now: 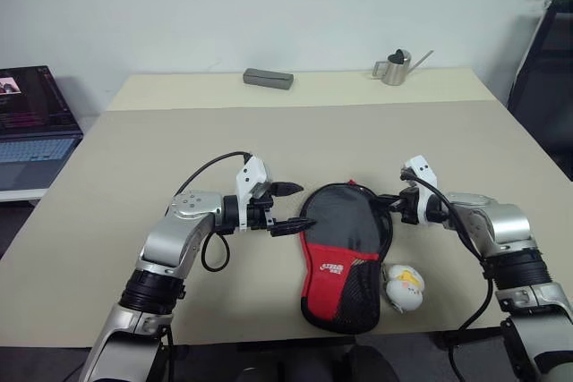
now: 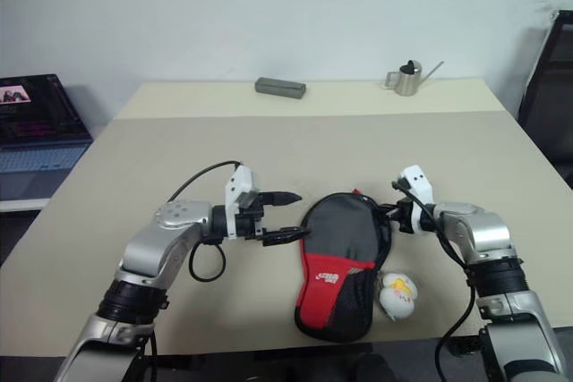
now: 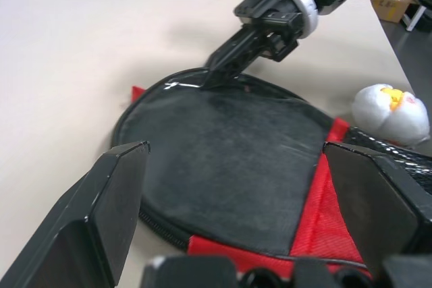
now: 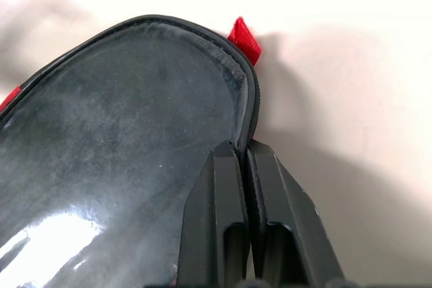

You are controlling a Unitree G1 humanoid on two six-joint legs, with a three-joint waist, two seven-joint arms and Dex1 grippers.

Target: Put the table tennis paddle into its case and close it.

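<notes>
The case (image 1: pixel 340 248) lies flat near the table's front edge, its round black part away from me and its red-and-black mesh handle part toward me. The table tennis paddle is hidden. My left gripper (image 1: pixel 300 206) hovers open just left of the case's round part, which the left wrist view frames between the two fingers (image 3: pixel 115 200). My right gripper (image 1: pixel 391 206) is at the round part's right edge. In the right wrist view its fingertips (image 4: pixel 244 150) are pinched together on the case's rim (image 4: pixel 251 99), near a small red tab (image 4: pixel 244 38).
A white-and-yellow soft ball (image 1: pixel 404 287) lies just right of the case's handle part. A grey box (image 1: pixel 268 79) and a small metal watering can (image 1: pixel 394 67) stand at the table's far edge. A laptop (image 1: pixel 31 123) sits off to the left.
</notes>
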